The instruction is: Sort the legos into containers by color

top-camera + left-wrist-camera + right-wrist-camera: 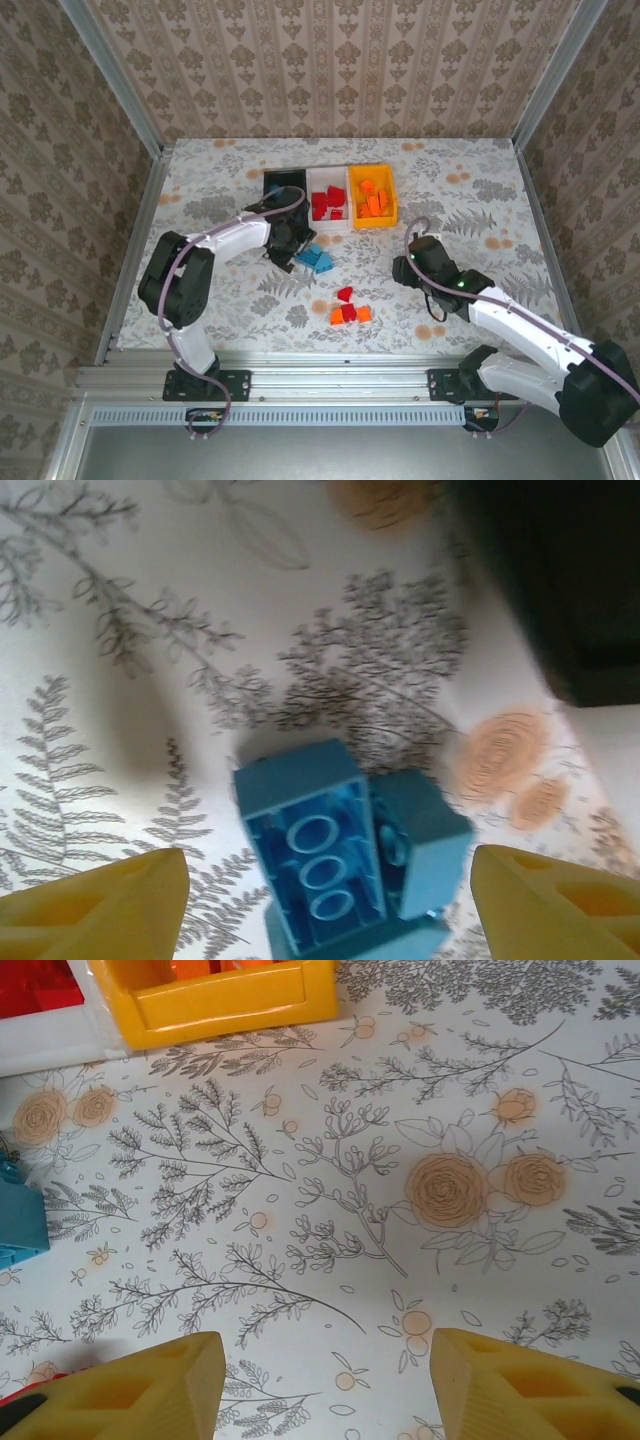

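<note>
While my left gripper [330, 905] hangs open and empty over the small light-blue plastic bricks [315, 850] mid-table, I judge them light, stiff and slippery, so I'd pinch the flat sides. My right gripper [325, 1380] is likewise open and empty.

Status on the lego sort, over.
Left pincer open, aimed at blue legos. Right pincer open, empty. Red and orange legos loose. Nothing in the way.

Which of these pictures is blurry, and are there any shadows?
Left wrist view: soft all over, the blue bricks and black bin smeared, a dim shadow at left; right wrist view: crisp floral print; top external view: sharp, evenly lit.
</note>
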`<state>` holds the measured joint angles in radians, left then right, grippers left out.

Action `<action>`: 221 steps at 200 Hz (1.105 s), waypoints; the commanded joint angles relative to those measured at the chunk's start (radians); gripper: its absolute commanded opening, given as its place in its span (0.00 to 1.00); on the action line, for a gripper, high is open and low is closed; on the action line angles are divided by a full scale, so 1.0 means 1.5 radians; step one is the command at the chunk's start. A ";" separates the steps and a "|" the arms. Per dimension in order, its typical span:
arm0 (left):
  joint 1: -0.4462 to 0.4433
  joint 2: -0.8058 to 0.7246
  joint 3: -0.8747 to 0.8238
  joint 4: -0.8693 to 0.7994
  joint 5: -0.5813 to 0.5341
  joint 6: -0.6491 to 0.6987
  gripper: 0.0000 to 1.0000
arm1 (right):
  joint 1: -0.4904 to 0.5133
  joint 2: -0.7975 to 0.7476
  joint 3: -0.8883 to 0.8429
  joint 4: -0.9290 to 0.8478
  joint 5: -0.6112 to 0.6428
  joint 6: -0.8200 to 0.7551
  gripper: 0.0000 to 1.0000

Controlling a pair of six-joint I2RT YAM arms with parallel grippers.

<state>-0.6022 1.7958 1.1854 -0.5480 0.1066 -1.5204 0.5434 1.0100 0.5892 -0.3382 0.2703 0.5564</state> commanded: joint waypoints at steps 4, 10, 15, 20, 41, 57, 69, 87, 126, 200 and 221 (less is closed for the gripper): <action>-0.006 -0.003 0.022 -0.046 -0.020 -0.051 0.77 | -0.016 -0.034 -0.023 0.008 -0.015 -0.012 0.58; -0.006 -0.004 0.025 -0.050 -0.024 -0.056 0.77 | -0.019 -0.039 -0.026 0.006 -0.016 -0.011 0.59; -0.006 -0.003 0.027 -0.053 -0.027 -0.060 0.77 | -0.021 -0.044 -0.029 0.006 -0.017 -0.012 0.59; -0.006 0.000 0.031 -0.054 -0.029 -0.062 0.77 | -0.023 -0.047 -0.031 0.006 -0.018 -0.012 0.59; -0.001 0.021 0.041 -0.055 -0.019 -0.070 0.77 | -0.027 -0.059 -0.036 0.007 -0.019 -0.011 0.59; 0.001 0.043 0.042 -0.047 0.003 -0.074 0.76 | -0.029 -0.064 -0.038 0.006 -0.017 -0.014 0.59; 0.001 0.054 0.041 -0.042 0.009 -0.076 0.76 | -0.030 -0.066 -0.040 0.007 -0.016 -0.013 0.59; 0.001 0.059 0.033 -0.038 0.000 -0.079 0.74 | -0.030 -0.066 -0.042 0.008 -0.017 -0.013 0.59; 0.002 0.064 0.019 -0.025 -0.005 -0.085 0.70 | -0.033 -0.068 -0.045 0.010 -0.017 -0.013 0.59; -0.004 0.020 -0.025 -0.005 -0.017 -0.069 0.64 | -0.034 -0.069 -0.049 0.015 -0.018 -0.013 0.59; -0.005 0.020 -0.039 0.014 -0.023 -0.068 0.60 | -0.035 -0.068 -0.048 0.016 -0.018 -0.012 0.59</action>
<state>-0.6025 1.8439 1.1637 -0.5152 0.1032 -1.6089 0.4995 0.9218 0.5297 -0.3382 0.2535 0.5491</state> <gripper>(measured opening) 0.626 0.591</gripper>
